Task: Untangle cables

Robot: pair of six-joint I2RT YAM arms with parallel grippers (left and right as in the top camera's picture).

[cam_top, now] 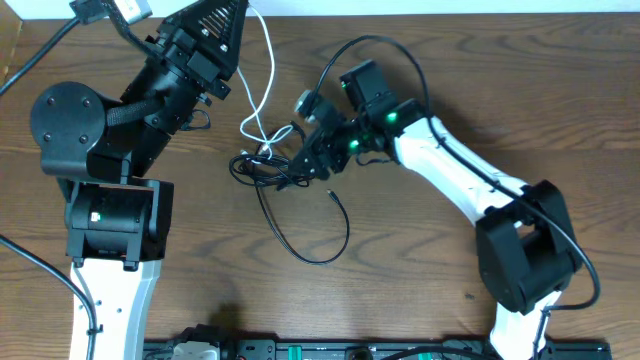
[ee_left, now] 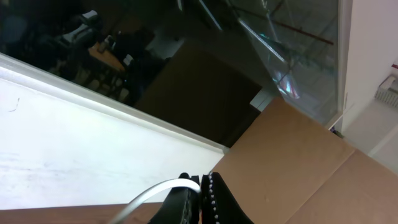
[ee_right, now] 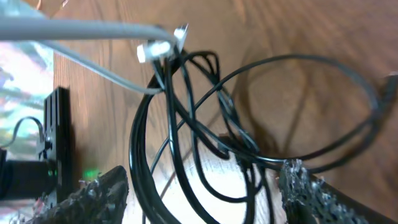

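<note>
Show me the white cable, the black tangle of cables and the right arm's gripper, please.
white cable (cam_top: 271, 60), overhead view, on the bend of its upper loop.
black cables (cam_top: 260, 168), overhead view, on the knotted bundle.
right gripper (ee_right: 204, 171), right wrist view, midway between its open fingertips.

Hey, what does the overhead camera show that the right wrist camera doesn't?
Only overhead: the white cable running up into the shut left claw, and a loose black loop trailing across the table. Only right wrist: a close look at a white plug and how the black cables cross between the fingers of the open right claw. Both: the black tangle, part of the white cable, the wooden table.
</note>
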